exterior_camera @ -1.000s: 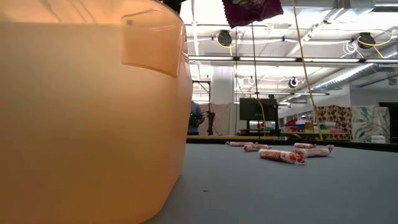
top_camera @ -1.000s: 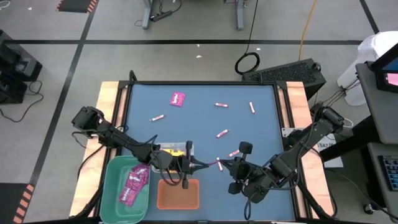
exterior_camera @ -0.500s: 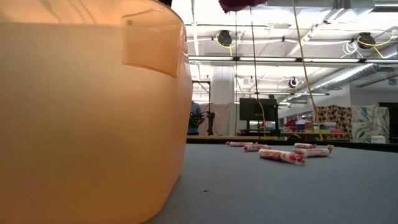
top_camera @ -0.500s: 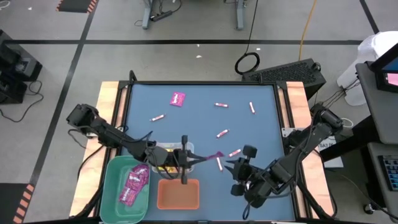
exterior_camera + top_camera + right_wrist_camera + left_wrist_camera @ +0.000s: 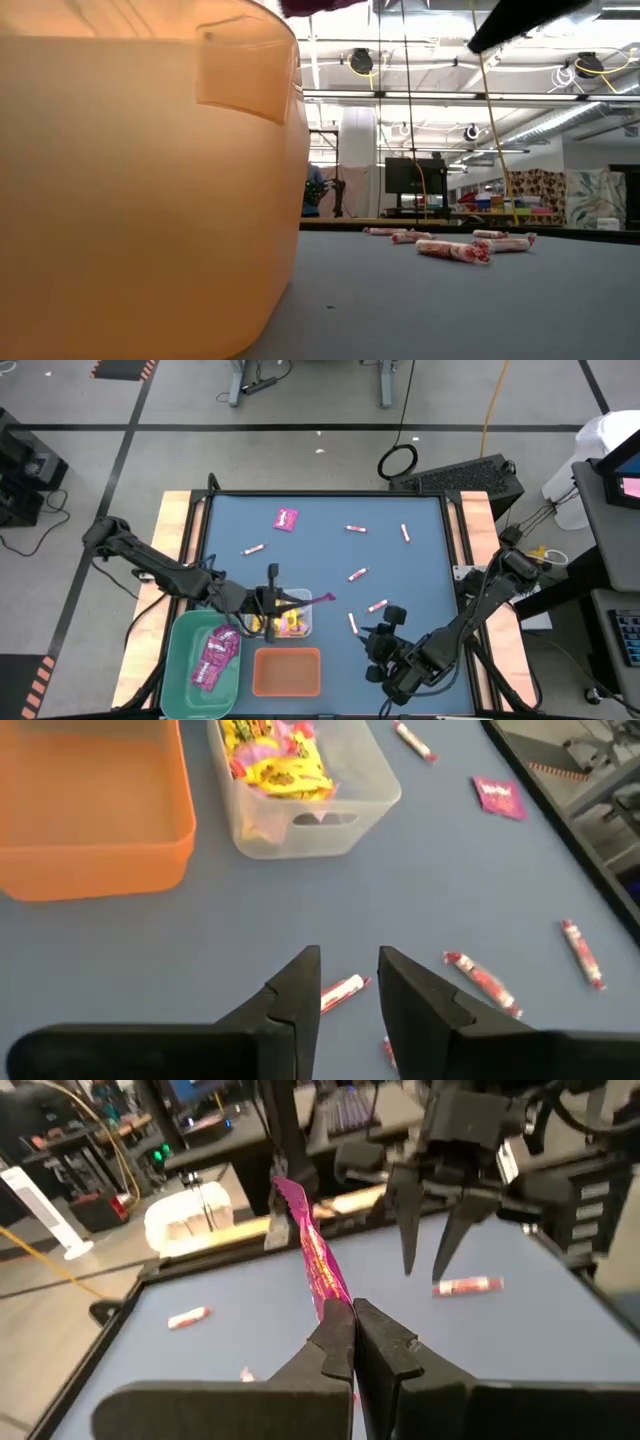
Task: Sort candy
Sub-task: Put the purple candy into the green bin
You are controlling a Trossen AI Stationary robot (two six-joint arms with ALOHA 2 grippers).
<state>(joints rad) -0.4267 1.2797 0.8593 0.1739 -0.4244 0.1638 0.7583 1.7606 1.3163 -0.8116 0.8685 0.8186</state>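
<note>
Left gripper: we record its fingers pinched tight on 1 flat magenta square packet, held by its lower edge so the packet stands up above the fingertips. In the high view we find this gripper raised over the clear plastic bin, the packet jutting past the bin's edge.

Right gripper: we note its fingers a narrow gap apart, holding nothing, over the blue worktop; 1 thin pink-and-white stick lies on the surface just beyond the fingertips. In the high view this gripper sits near the worktop's front right area.

Bins, front left of the worktop: clear plastic bin holding crumpled yellow square packets; orange plastic bin just beside it; green plastic bin containing magenta packets.

Loose candy on the worktop: we count 1 magenta square packet near the far edge, and 6 pink-and-white sticks spread apart, including ones at and.
</note>
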